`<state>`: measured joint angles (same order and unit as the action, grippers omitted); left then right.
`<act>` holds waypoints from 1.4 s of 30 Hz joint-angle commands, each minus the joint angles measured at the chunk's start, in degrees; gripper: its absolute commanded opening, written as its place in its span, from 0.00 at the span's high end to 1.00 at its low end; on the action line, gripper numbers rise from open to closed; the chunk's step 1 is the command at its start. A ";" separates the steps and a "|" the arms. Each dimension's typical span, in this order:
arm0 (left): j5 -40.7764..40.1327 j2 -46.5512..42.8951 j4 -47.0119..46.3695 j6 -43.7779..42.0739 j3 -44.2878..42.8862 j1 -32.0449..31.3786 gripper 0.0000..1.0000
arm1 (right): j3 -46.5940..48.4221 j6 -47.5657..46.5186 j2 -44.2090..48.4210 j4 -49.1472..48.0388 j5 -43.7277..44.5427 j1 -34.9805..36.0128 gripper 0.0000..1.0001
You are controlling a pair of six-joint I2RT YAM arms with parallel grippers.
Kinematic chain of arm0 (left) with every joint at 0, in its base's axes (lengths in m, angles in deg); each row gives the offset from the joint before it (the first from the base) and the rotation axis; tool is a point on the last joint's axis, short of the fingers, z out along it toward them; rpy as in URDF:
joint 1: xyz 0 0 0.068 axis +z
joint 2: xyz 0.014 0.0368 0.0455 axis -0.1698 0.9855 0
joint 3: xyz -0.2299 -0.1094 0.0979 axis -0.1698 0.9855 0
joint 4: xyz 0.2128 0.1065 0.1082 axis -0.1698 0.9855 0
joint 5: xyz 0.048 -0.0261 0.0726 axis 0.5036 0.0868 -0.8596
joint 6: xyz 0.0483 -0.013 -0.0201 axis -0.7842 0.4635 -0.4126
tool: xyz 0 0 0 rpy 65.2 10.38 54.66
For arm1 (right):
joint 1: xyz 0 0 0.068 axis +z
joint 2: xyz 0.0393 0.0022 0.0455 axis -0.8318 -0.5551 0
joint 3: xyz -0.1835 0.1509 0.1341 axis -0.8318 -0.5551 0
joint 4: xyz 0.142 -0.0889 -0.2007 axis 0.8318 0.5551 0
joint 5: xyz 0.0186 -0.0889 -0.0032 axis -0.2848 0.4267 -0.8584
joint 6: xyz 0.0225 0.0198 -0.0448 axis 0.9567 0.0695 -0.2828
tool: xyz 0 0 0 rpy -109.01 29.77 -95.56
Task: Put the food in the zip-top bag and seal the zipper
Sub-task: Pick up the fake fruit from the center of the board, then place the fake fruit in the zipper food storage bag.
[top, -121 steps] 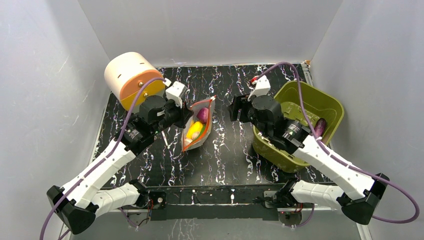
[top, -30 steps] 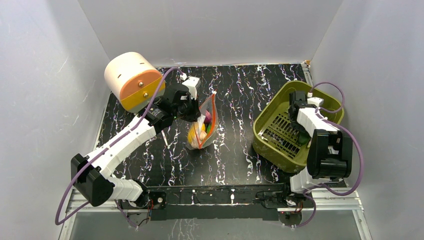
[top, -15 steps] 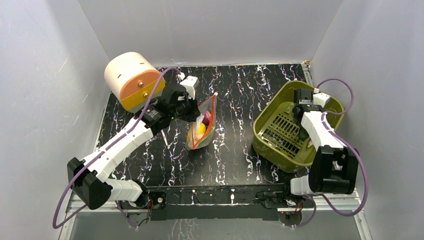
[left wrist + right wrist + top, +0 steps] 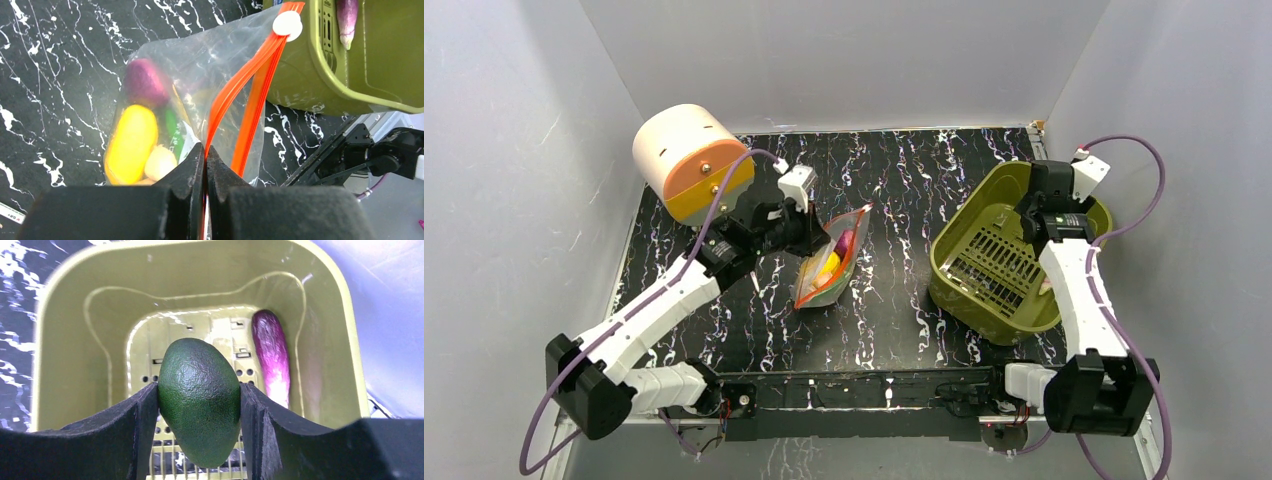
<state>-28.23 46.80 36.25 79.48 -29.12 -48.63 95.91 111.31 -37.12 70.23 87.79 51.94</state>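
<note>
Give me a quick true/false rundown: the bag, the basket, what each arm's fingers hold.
1. The right fingers grip a dark green avocado over the basket. True.
2. The eggplant is in the zip-top bag. False: the purple eggplant lies in the olive-green basket.
3. The left fingers pinch the bag's orange-red zipper. True.
4. The zip-top bag is empty. False: it holds a yellow lemon, a pink-purple piece, a beige lump and a green piece.
5. The zipper is sealed. False: its two tracks gape apart, with the white slider at the far end.
</note>
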 commanded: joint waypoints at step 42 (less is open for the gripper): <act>-10.13 -10.12 -5.52 11.90 2.83 -0.26 1.00 | 8.86 16.73 12.34 -9.32 -42.72 18.25 0.60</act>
<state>-34.00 34.98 31.55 95.69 -21.82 -48.63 104.30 124.27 -24.64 68.57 48.53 66.41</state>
